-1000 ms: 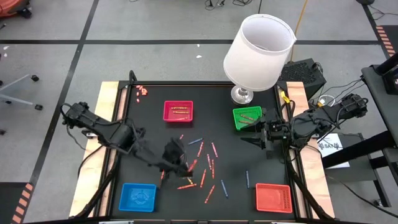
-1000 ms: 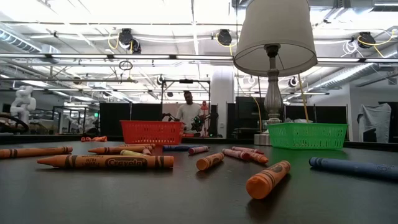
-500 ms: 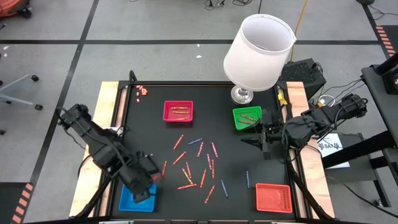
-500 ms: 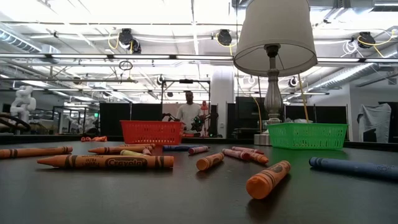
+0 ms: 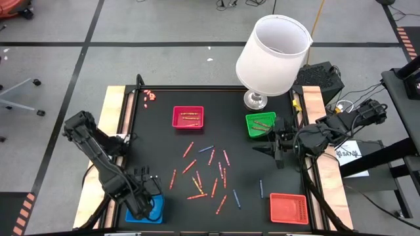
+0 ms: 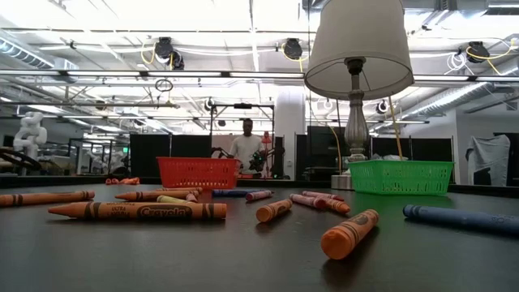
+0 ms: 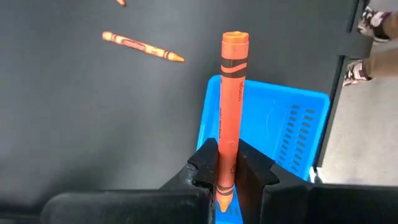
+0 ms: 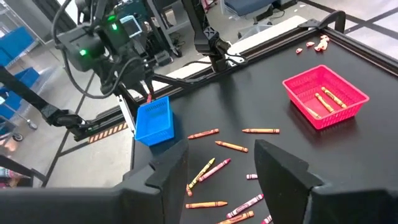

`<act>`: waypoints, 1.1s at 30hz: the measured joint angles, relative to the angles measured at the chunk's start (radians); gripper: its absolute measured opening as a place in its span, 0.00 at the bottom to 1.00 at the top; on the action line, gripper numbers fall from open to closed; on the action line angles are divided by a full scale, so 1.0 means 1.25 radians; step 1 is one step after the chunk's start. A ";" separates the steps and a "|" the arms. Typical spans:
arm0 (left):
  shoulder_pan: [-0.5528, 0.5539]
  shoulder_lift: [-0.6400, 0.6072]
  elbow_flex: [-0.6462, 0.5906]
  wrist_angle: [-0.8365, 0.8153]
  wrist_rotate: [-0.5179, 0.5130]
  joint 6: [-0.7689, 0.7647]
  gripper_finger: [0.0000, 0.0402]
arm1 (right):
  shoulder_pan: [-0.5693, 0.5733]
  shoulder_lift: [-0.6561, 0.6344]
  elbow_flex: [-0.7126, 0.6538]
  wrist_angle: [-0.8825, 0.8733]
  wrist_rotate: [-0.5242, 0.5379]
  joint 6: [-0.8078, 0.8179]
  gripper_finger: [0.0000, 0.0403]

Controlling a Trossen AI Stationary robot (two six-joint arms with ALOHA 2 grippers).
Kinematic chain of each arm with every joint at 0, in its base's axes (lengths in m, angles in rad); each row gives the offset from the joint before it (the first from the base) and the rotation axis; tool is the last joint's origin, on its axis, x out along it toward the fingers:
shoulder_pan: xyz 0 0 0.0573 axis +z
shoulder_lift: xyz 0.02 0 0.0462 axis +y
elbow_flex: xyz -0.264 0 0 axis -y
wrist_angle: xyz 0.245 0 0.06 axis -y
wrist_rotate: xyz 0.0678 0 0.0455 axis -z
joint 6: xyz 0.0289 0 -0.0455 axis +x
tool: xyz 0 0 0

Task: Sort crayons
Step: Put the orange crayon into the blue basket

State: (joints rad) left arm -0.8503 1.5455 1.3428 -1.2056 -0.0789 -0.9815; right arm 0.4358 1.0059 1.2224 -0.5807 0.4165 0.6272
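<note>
An orange crayon (image 7: 231,106) sits pinched between my left gripper's (image 7: 227,171) fingers, its long axis running straight out from the jaws, tip down in the clench and flat end away. Below and beyond it lies the blue tray (image 7: 283,124), so I judge the drop turns on the crayon hanging over that tray's floor rather than its rim. From above, the left gripper (image 5: 146,196) hovers at the blue tray (image 5: 157,208), about seven o'clock on the mat (image 5: 151,144). The loose crayons (image 5: 210,172) lie scattered at centre, well apart from either arm, though the left has the nearer reach. My right gripper (image 5: 277,145) waits at three o'clock beside the green tray (image 5: 260,124), jaws parted and holding nothing. The pink tray (image 5: 188,117) at twelve holds a few crayons. One orange crayon (image 6: 138,211) reads "Crayola" in the low view.
</note>
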 joint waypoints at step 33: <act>-0.052 -0.008 -0.120 0.168 0.030 0.015 0.38 | -0.007 0.136 0.000 0.084 0.000 0.317 0.41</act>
State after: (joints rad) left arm -0.9150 1.5351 1.1929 -0.9958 -0.0418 -0.9623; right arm 0.4271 1.1759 1.2221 -0.4751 0.4167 1.0230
